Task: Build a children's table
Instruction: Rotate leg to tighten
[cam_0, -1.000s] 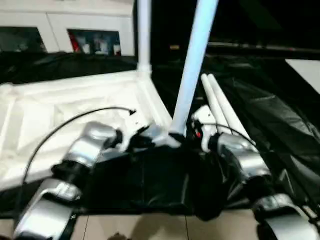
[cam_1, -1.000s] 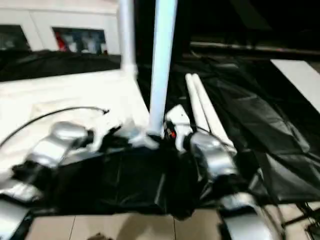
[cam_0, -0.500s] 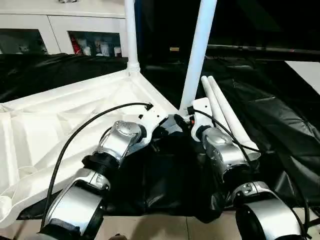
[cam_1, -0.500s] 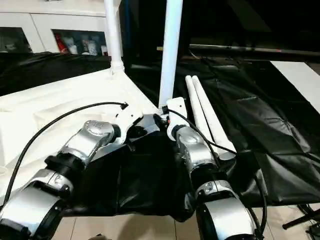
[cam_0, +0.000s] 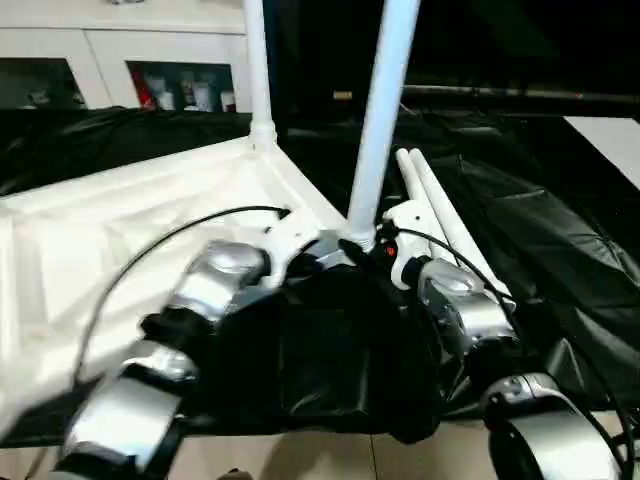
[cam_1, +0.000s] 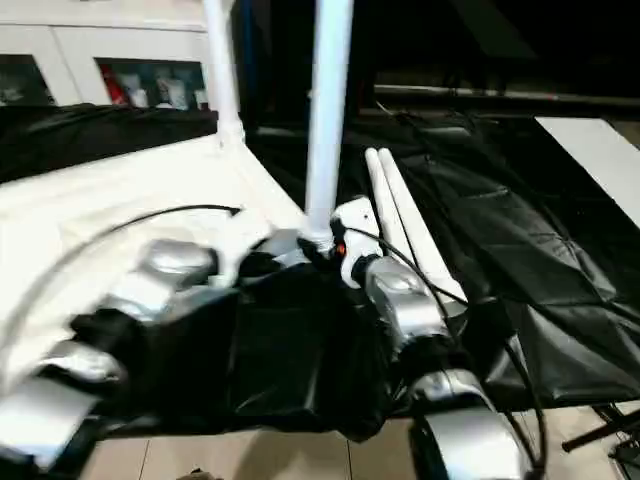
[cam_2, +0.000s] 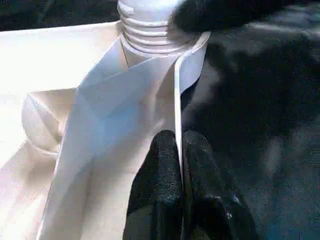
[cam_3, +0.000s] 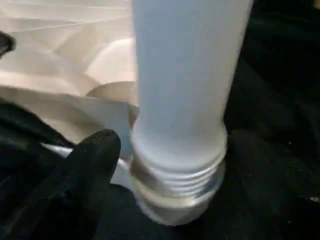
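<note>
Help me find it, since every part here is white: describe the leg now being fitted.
Start at the upturned white table top on the black sheeting. At its near corner, between the silver forearms, the leg stands upright in its socket. Another leg stands at the far corner, and two lie flat; only this one has threads showing at its base.

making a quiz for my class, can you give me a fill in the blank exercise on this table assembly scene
1. The left gripper is shut on the thin ____ of the tabletop.
2. The number of legs standing upright in corner sockets is ____.
3. The spare legs lie on the ____ sheet.
4. The near leg has its ____ end at the socket, between the right gripper's fingers.

Missing words: edge; two; black; threaded
</note>
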